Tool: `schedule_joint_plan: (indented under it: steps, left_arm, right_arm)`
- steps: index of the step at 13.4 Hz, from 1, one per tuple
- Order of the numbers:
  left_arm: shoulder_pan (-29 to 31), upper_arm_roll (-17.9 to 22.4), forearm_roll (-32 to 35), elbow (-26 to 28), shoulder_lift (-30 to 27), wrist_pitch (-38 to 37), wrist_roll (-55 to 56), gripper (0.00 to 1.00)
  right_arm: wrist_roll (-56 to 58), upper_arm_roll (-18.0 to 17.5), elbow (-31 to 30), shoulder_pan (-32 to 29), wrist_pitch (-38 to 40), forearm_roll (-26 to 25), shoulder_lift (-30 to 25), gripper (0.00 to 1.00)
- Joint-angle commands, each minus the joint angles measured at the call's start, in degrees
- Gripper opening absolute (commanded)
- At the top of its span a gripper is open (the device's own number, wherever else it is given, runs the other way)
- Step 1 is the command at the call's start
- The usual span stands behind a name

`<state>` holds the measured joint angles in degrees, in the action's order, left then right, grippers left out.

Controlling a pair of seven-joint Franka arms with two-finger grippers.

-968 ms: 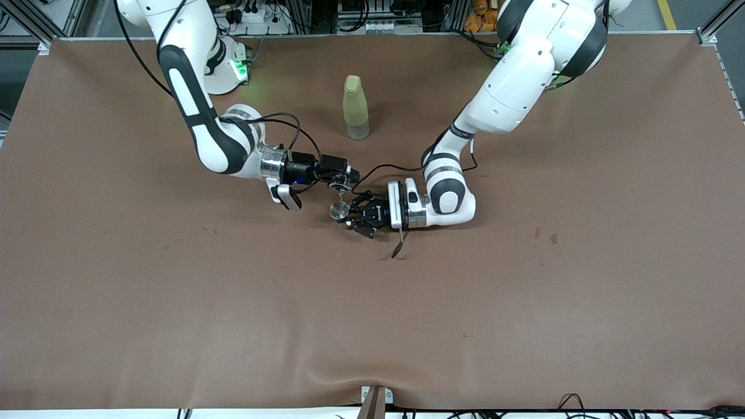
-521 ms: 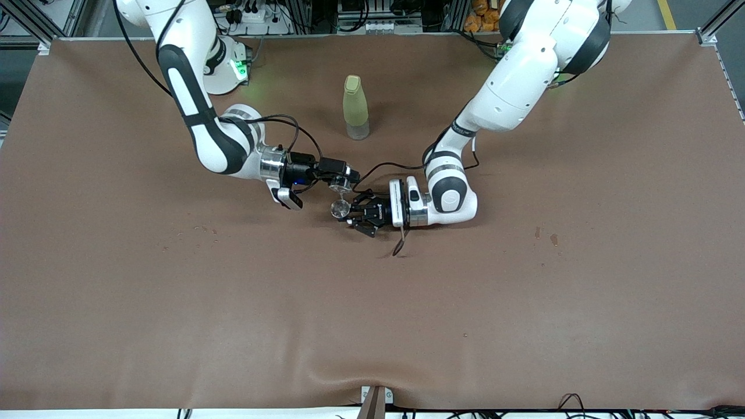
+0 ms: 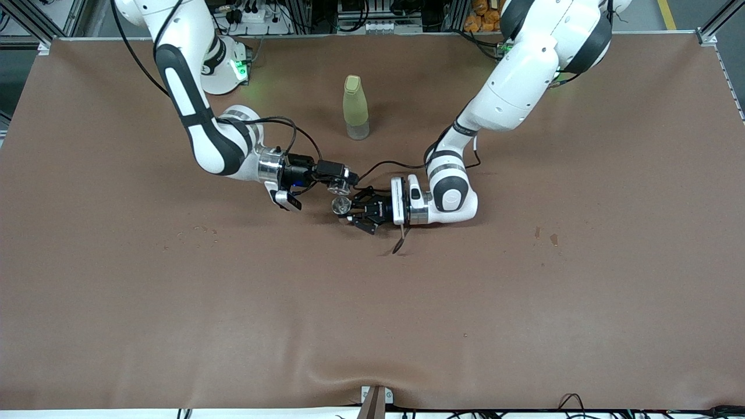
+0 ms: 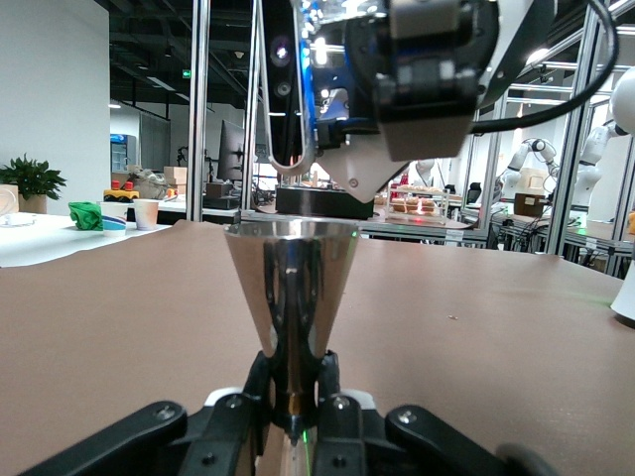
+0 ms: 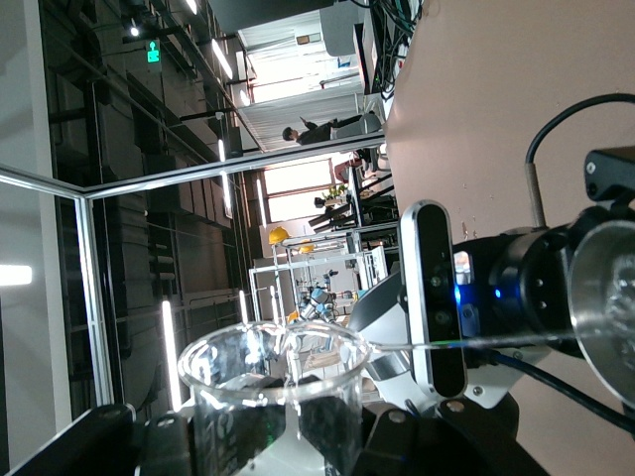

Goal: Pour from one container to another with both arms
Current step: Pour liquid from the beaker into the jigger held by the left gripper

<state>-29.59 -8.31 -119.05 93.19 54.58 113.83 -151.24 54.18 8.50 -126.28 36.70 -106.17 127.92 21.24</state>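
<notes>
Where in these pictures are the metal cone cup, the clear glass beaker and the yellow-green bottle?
metal cone cup (image 4: pixel 291 288): left wrist view, on its shiny wall.
clear glass beaker (image 5: pixel 268 397): right wrist view, on its wall.
yellow-green bottle (image 3: pixel 355 107): front view, mid-body.

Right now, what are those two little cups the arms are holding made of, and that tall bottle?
Cone cup in the left gripper: looks like polished metal, mirror-like reflections. Beaker in the right gripper: clear glass or plastic, see-through with bright rim. Bottle: seemingly frosted yellow-green plastic, matte, clearer at base.

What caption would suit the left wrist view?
Left pincer shut on a shiny metal cone-shaped cup, right pincer above it over the brown table.
</notes>
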Motion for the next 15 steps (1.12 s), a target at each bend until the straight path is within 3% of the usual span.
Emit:
schedule_joint_plan:
  steps: [1, 11, 15]
  left_arm:
    - [0.7, -0.4, 0.6, 2.6, -2.5, -0.9, -1.2, 0.00]
    - [1.5, -0.4, 0.6, 2.5, -2.5, -0.9, -0.3, 0.00]
    - [3.4, -0.4, 0.6, 2.2, -2.7, -0.9, 1.7, 0.00]
  right_arm:
    - [-3.8, -0.4, -0.1, -0.9, -0.2, 0.0, -1.2, 0.00]
    - [-10.8, -0.4, 0.0, -0.9, -0.2, -0.4, -0.9, 0.00]
    - [3.9, 0.0, 2.9, -4.9, -0.1, -15.2, -3.1, 0.00]
